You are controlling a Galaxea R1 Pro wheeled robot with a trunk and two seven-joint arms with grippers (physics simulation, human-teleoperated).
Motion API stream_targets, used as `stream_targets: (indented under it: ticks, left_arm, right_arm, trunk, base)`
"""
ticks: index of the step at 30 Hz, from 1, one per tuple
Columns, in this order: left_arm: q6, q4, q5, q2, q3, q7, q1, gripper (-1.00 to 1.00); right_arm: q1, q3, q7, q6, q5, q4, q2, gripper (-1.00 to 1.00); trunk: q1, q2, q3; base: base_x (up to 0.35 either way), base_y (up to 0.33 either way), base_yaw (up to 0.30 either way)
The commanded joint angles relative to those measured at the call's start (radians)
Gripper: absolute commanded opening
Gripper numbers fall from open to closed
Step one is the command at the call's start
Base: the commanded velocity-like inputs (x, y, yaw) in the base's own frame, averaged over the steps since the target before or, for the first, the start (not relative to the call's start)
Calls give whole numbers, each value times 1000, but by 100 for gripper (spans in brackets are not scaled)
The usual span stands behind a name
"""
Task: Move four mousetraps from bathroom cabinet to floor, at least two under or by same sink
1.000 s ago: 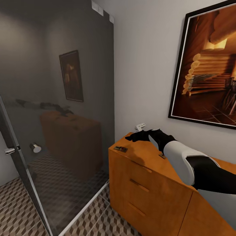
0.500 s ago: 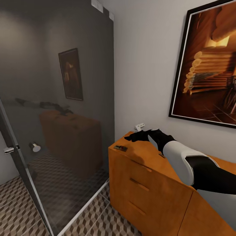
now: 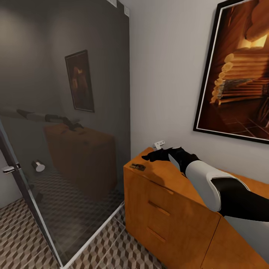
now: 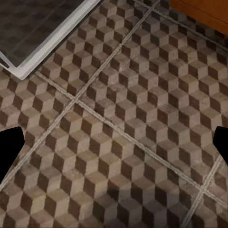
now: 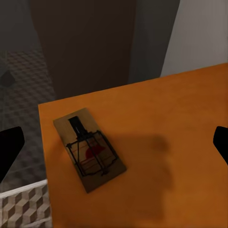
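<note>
- Beneath the right gripper point(image 3: 151, 157) stretches the flat orange-brown top of the cabinet point(image 3: 164, 175), which stands against a pale wall in a corner of the bathroom.
- On that top, just ahead of the right gripper and near the cabinet's front corner, lies one mousetrap point(image 5: 89, 147), flat, with its dark wire parts facing up; in the head view it is a small dark shape point(image 3: 138, 166) close to the edge.
- The right gripper hangs over the cabinet top with its fingertips point(image 5: 10, 147) spread wide apart and nothing between them; its shadow falls on the wood beside the mousetrap.
- Beyond the mousetrap the top ends at a sharp edge, and past it a dark glass shower screen point(image 3: 74, 123) rises close to the cabinet's side, leaving a narrow strip of tiled floor point(image 3: 119, 250) between them.
- A large framed picture point(image 3: 239, 74) hangs on the wall above the cabinet, well over the right arm.
- Under the left gripper point(image 4: 114, 145) lies the cube-patterned floor with pale grout lines; its fingertips point(image 4: 9, 147) also stand wide apart, holding nothing.
- The screen's white base rail point(image 4: 52, 42) crosses the floor ahead of the left gripper, and a corner of the cabinet shows at the far side.
</note>
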Motion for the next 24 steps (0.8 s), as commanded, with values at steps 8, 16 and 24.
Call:
stream_targets:
  ticks: [8,16,24]
  left_arm:
    - [-3,1,-1,0,0,1,-1,100]
    - [-3,1,0,0,0,1,-1,100]
    - [-3,1,0,0,0,1,-1,100]
  right_arm:
    - [0,1,3,6,3,-2,0,100]
    - [0,1,3,6,3,-2,0,100]
    - [1,1,3,6,3,-2,-1,100]
  trunk:
    - [0,-1,-14]
    - [0,-1,-27]
    - [0,-1,-39]
  base:
    - [0,0,0]
    - [0,0,0]
    - [0,0,0]
